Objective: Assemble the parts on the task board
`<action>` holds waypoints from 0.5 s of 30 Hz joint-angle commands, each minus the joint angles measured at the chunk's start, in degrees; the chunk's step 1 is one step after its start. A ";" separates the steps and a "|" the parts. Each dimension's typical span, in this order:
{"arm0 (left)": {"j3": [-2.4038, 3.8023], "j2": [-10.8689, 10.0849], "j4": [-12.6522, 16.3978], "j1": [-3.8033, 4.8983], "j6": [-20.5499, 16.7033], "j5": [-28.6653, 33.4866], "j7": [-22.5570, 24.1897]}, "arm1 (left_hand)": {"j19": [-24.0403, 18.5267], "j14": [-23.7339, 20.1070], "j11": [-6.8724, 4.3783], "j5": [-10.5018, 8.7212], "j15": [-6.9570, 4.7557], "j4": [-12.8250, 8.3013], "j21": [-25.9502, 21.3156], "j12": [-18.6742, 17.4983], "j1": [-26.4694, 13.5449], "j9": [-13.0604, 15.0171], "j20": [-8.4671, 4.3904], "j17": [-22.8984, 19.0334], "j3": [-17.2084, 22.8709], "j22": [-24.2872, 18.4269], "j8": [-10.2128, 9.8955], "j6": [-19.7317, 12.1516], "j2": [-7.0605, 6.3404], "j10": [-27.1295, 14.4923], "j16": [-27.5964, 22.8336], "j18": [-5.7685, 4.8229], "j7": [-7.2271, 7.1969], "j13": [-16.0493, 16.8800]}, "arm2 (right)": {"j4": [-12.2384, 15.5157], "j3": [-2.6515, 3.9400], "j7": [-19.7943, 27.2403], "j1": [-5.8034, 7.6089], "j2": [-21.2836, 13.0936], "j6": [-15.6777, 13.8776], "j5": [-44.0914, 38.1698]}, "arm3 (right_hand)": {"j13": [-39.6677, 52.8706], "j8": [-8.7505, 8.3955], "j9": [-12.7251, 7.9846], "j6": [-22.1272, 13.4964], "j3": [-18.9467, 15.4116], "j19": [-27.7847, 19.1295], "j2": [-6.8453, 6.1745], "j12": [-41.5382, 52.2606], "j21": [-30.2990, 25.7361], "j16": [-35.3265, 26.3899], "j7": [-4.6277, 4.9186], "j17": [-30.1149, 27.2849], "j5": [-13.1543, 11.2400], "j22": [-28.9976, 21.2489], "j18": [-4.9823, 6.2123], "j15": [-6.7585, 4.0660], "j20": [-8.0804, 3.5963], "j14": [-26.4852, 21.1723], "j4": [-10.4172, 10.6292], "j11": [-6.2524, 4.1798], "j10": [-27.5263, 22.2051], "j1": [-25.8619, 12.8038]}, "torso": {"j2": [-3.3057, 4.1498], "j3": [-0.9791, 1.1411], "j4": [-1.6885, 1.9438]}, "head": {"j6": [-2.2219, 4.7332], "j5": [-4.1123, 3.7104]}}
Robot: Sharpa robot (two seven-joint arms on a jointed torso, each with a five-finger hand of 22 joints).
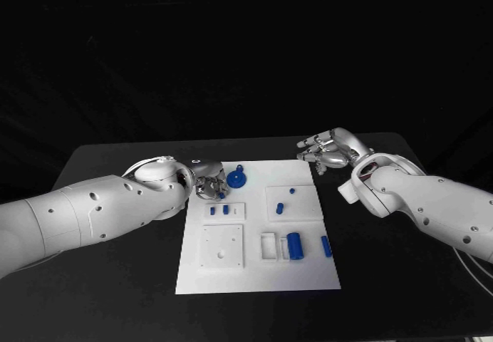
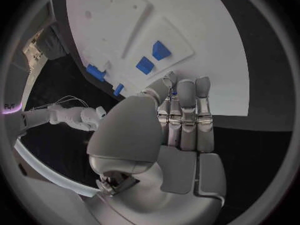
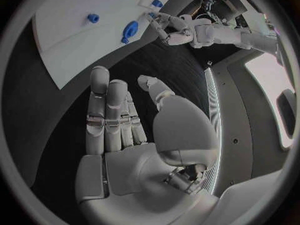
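Only the right hand holds nothing: left hand [image 1: 209,178] curled around a small blue part, right hand [image 1: 327,150] spread.

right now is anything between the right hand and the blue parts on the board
Nothing visible blocks it. The right hand hovers open off the task board, at its far right corner; bare black table and white board lie between it and the nearest blue part.

The scene is dim, and the dark counter [image 1: 123,285] merges into blackness behind it, while the white task board [image 1: 257,274] stands out as the brightest thing, evenly lit without glare. Both wrist views are fisheye circles in dark frames that bend the board's straight edges. A bright window-like patch glares near the rim of the right wrist view, far from the board.
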 commanded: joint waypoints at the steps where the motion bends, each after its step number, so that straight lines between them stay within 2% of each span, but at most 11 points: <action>1: -0.55 0.28 0.17 -0.58 2.88 -2.19 -0.67 | 0.08 0.19 0.04 0.14 0.04 -0.04 0.30 0.33 0.12 0.02 -0.30 0.07 -0.16 1.25 0.15 1.02 0.34 0.35 0.00 0.92 0.88 -0.09 | 0.05 0.03 0.64 -0.03 0.03 0.72 -0.02 | -0.07 0.03 0.07 0.27 0.45 1.95 0.03 -0.37 0.18 0.36 0.12 -0.05 0.17 -0.04 1.04 0.35 0.38 0.21 -0.03 0.09 -0.37 -0.60 | 0.04 0.01 -0.04 | -0.04 0.08; 12: -0.67 -0.21 0.17 -0.59 1.97 -2.45 -1.02 | -0.63 -0.70 0.38 -0.13 0.37 -0.60 0.26 0.35 0.85 -0.12 0.07 -0.09 -1.78 1.25 0.03 -1.72 -0.21 -0.92 -0.29 0.99 1.35 -0.07 | 0.02 0.03 0.68 -0.03 -0.03 0.68 -0.01 | -0.08 0.02 0.07 0.32 0.57 1.90 -0.04 -0.40 0.12 0.41 0.12 -0.15 0.14 -0.18 1.04 0.35 0.38 0.18 -0.15 0.12 -0.47 -0.74 | -0.02 -0.02 0.02 | -0.11 0.10; 13: -0.67 -0.29 0.21 -0.59 1.37 -2.31 -0.83 | -0.67 -0.75 0.25 -0.45 0.36 -0.41 0.20 0.33 0.59 -0.19 0.12 -0.11 -1.94 1.20 -0.01 -2.88 -0.31 -0.87 -0.32 0.93 1.14 -0.07 | 0.01 0.03 0.69 -0.03 -0.05 0.66 -0.01 | -0.08 0.02 0.07 0.32 0.57 1.90 -0.04 -0.40 0.12 0.41 0.12 -0.15 0.14 -0.18 1.04 0.35 0.38 0.18 -0.15 0.12 -0.47 -0.74 | 0.00 -0.04 0.04 | -0.09 0.09; 15: -0.67 -0.45 0.28 -0.59 -0.18 -2.03 -0.48 | -0.77 -0.89 0.08 -2.59 0.31 0.17 -0.24 0.34 0.08 -0.09 0.17 -0.16 -2.47 0.99 0.09 -3.71 -0.55 -0.79 -0.37 0.68 0.91 -0.07 | -0.01 0.03 0.70 -0.03 -0.11 0.62 0.00 | -0.08 0.02 0.07 0.32 0.57 1.90 -0.04 -0.40 0.12 0.41 0.12 -0.15 0.14 -0.18 1.04 0.35 0.38 0.18 -0.15 0.12 -0.47 -0.74 | 0.06 -0.09 0.07 | -0.06 -0.05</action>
